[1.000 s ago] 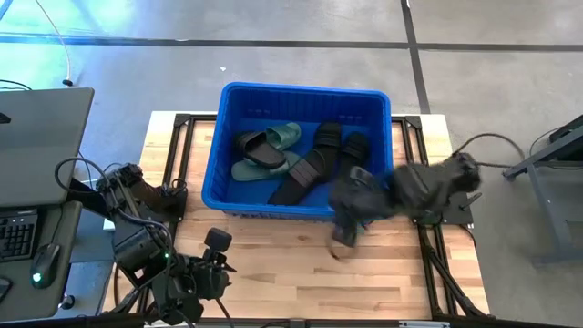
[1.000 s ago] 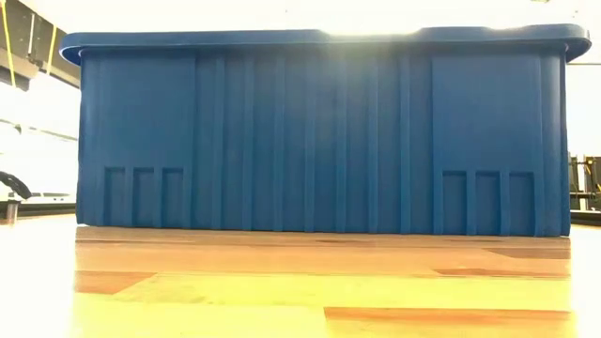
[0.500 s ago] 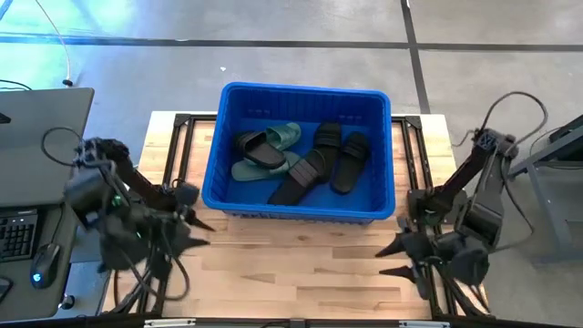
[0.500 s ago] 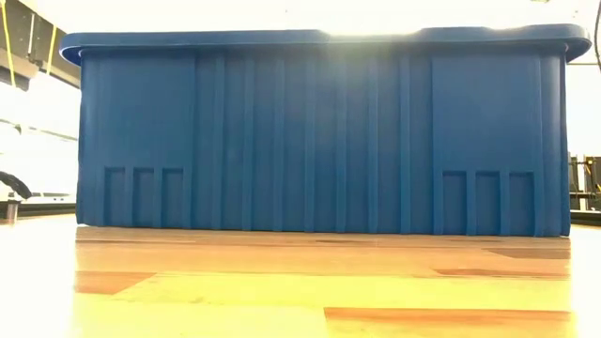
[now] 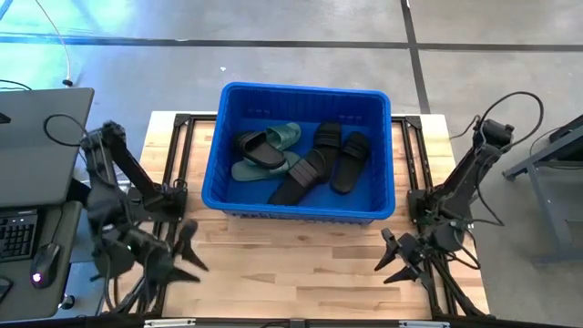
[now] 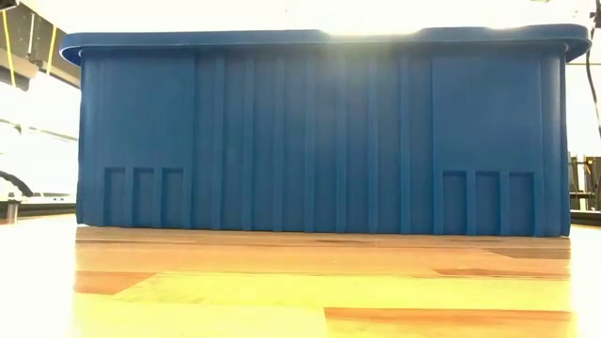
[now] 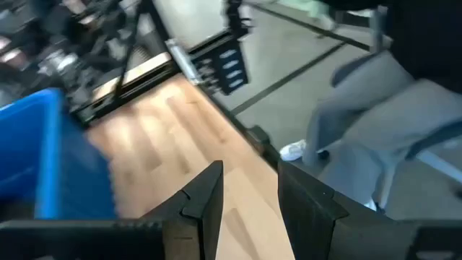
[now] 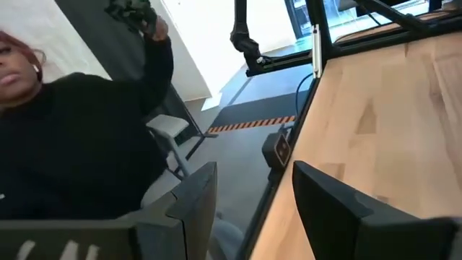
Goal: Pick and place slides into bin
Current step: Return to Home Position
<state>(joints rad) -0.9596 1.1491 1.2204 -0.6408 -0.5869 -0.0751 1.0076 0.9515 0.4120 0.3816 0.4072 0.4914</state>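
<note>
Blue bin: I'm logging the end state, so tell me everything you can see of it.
The bin is a large rectangular bright blue tub, seemingly plastic, with a thick rim and ribbed sides bearing small slots low down. It stands upright on the wooden table. Black and green slides lie jumbled inside. The left gripper and right gripper hang clear of it.

No legible text, no labels, brands or numbers — nothing readable on the bin
</note>
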